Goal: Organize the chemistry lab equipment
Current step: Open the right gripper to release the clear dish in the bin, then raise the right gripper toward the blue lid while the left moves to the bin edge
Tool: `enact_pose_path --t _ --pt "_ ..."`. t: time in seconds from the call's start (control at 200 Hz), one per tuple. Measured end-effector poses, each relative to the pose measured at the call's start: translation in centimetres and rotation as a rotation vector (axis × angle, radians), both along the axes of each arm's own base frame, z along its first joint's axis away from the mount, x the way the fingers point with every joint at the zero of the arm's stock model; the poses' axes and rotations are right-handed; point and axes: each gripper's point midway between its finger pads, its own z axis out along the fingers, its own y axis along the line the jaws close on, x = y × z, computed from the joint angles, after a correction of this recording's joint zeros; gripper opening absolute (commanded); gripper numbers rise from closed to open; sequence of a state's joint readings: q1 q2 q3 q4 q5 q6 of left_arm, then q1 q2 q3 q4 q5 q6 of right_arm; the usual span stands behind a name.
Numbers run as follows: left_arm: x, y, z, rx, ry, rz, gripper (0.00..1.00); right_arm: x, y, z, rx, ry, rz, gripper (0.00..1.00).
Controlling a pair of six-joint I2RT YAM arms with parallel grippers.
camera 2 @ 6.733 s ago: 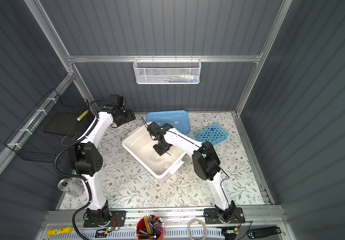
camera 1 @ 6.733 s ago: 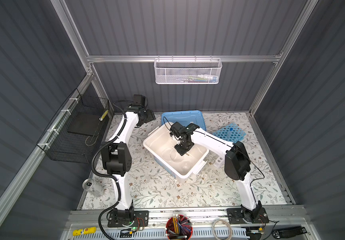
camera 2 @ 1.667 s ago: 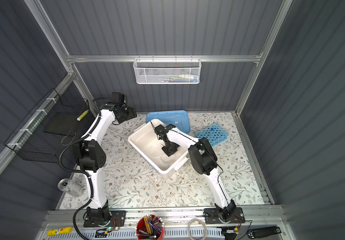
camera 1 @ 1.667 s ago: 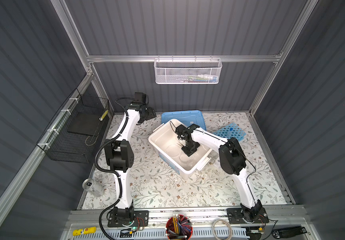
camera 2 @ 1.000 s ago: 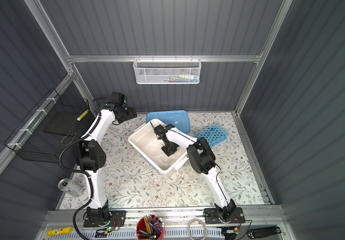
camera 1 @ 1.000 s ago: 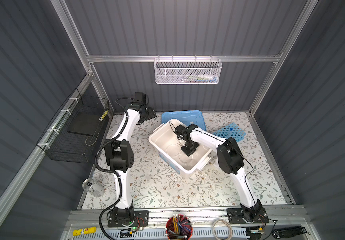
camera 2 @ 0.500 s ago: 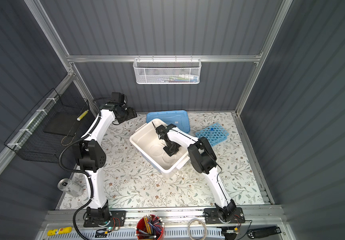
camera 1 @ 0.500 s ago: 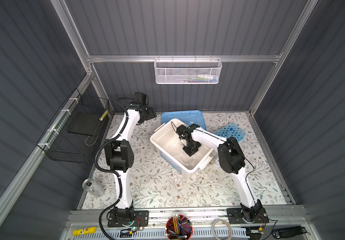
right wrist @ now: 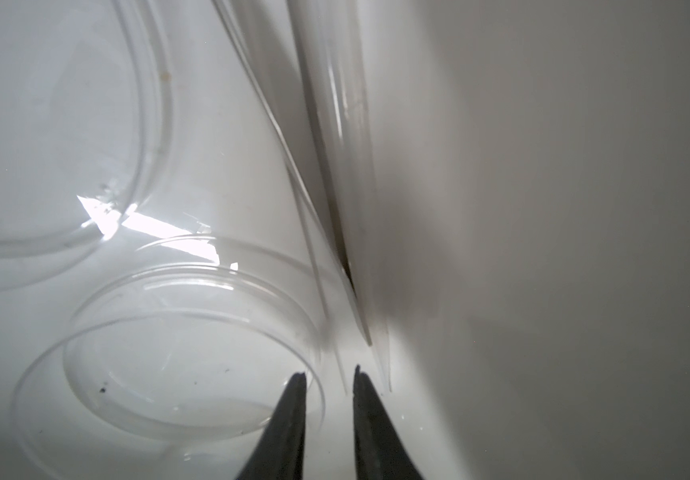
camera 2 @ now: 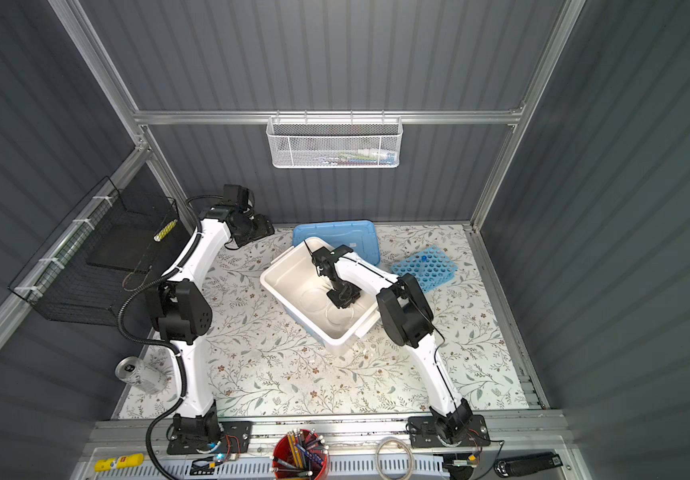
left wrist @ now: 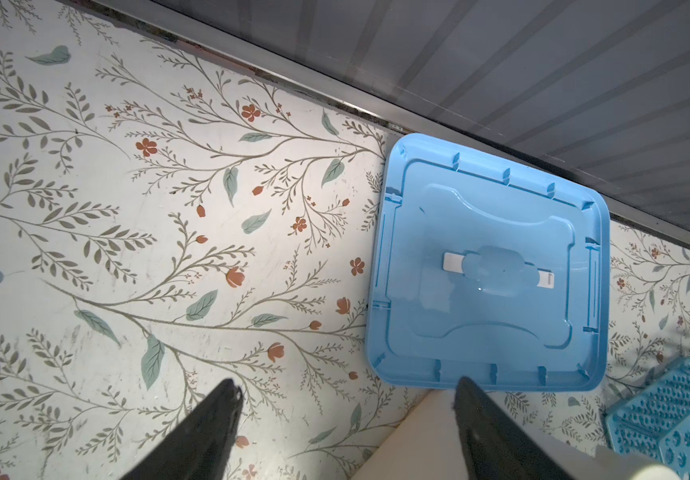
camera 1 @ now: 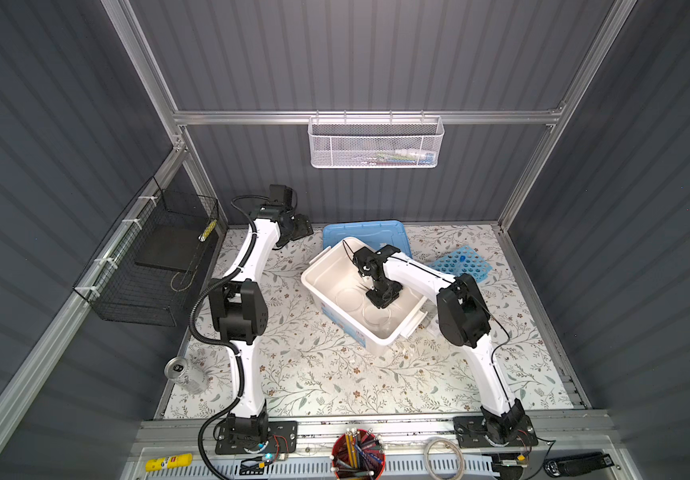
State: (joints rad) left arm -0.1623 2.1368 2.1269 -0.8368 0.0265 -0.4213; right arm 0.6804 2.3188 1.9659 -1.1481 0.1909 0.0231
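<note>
Your right gripper (right wrist: 328, 372), jaws narrowly parted, straddles the rim of a glass dish (camera 1: 378, 322) in the white bin (camera 1: 326, 270). In a top view the dish lies toward 6 o'clock. Your left gripper (left wrist: 347, 386) is wide open and well apart.

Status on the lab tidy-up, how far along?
Done: two round dishes lie in the white bin; one blue-capped tube stands in the rack. In hand: right end effector is low in the bin, jaws slightly apart astride one dish's rim. Left end effector is open, empty. Left: what look like small clear items on the mat beside the bin; blue lid is off.
</note>
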Motion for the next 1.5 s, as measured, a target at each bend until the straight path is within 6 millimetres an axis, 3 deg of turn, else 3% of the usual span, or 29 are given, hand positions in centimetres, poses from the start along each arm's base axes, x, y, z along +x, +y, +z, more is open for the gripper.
enact_pose_path --t 0.22,0.465,0.685,0.926,1.131,1.271,1.396,1.501 --pt "0.0 0.1 0.0 0.001 0.0 0.001 0.86 0.0 0.5 0.4 0.038 0.001 -0.006 0.33" --pt "0.1 0.8 -0.2 0.009 0.004 0.019 0.9 0.6 1.6 3.1 0.117 -0.037 -0.006 0.35" --pt "-0.8 1.1 -0.3 0.012 0.012 0.016 0.9 1.9 3.0 8.0 0.213 -0.124 -0.012 0.39" --pt "-2.7 -0.6 2.9 -0.075 -0.048 -0.065 0.91 3.1 3.4 15.9 0.391 -0.249 -0.105 0.44" --pt "-4.3 -3.4 2.7 -0.144 -0.024 -0.176 0.91 5.3 0.8 19.9 0.543 -0.307 -0.277 0.51" --pt "-5.8 -6.5 2.5 -0.163 0.004 -0.279 0.94 8.2 -2.7 21.8 0.648 -0.341 -0.456 0.52" --pt "-7.4 -8.7 1.9 -0.173 0.044 -0.354 0.94 11.1 -6.9 21.6 0.692 -0.358 -0.616 0.52" --pt "-8.6 -9.7 0.9 -0.151 0.079 -0.396 0.94 13.5 -9.2 19.6 0.675 -0.359 -0.685 0.52"
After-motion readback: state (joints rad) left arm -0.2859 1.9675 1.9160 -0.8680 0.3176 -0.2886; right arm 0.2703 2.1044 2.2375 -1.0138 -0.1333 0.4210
